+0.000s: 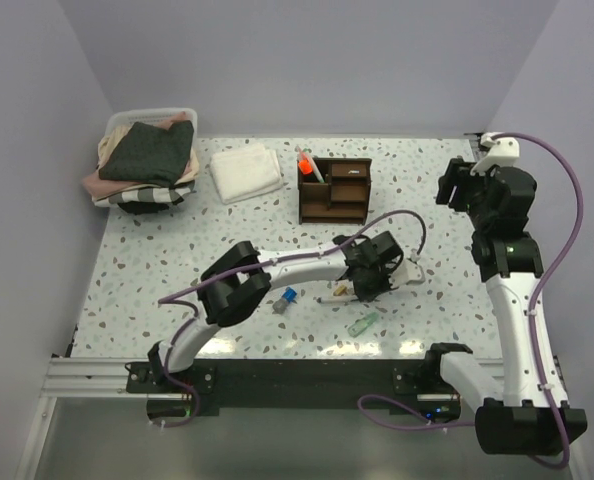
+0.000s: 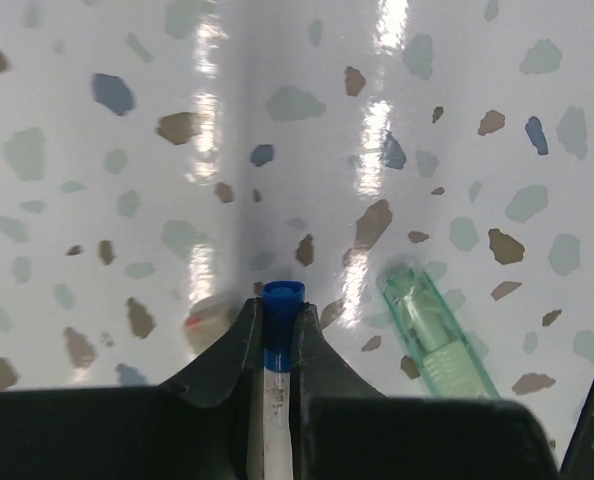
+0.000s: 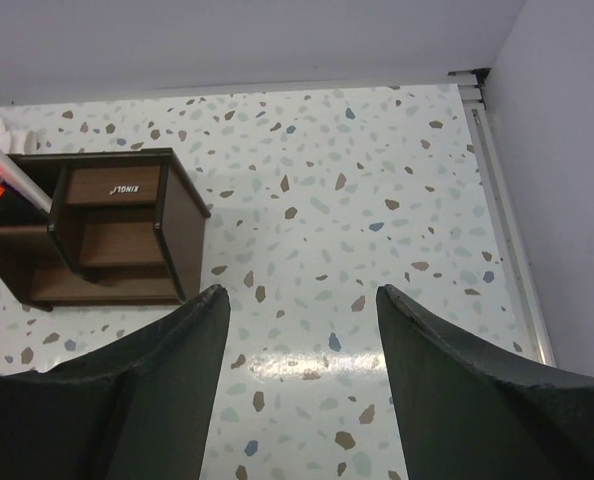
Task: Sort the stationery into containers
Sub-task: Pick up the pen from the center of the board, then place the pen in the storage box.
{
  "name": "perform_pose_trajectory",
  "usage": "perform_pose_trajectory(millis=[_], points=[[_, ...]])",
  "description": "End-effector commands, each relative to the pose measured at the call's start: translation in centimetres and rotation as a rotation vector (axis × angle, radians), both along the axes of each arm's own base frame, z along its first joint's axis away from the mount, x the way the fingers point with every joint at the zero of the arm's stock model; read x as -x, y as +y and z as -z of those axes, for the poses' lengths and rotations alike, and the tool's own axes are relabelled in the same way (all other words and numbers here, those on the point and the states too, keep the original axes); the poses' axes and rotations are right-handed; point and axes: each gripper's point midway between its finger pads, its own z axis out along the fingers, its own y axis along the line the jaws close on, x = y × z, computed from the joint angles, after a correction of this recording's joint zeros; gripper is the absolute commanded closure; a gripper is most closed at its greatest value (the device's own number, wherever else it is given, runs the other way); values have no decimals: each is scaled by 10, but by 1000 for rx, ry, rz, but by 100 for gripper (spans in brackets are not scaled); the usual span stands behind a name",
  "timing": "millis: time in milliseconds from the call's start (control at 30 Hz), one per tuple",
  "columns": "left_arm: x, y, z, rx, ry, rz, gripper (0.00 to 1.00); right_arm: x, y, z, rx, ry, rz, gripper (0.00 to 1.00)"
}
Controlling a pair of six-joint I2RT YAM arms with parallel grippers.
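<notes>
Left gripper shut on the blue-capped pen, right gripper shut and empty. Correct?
One error: the right gripper is open, fingers wide apart with only table showing between them, per the right wrist view. It is empty, and the left gripper is shut on the blue-capped pen.

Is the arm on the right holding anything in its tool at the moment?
No, the right tool stands open, and only the speckled table shows between its two halves.

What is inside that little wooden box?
An orange highlighter and a white pen stand in the tall section of the box. Its walls hide their lower ends; the shelves look empty.
</notes>
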Motion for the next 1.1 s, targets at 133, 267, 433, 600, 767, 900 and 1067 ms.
perform_pose_trajectory(millis=[133, 267, 433, 600, 767, 900, 1067], points=[[-113, 0, -238, 501, -120, -39, 100, -12, -9, -30, 20, -56, 34, 36], [-165, 37, -307, 723, -243, -130, 100, -21, -3, -20, -12, -39, 15, 37], [-235, 107, -359, 1107, -440, -192, 100, -35, 7, -11, -26, -30, -48, 39], [-280, 135, -357, 1273, -427, -195, 100, -51, 9, -18, 18, -6, -87, 39], [-307, 147, -344, 1334, -438, -218, 100, -62, -4, -15, 142, 72, -83, 39], [-317, 145, -326, 1380, -386, -239, 100, -70, -6, -20, 170, 82, -86, 39], [-319, 135, -310, 1402, -323, -249, 100, -76, -8, -16, 183, 101, -89, 39]])
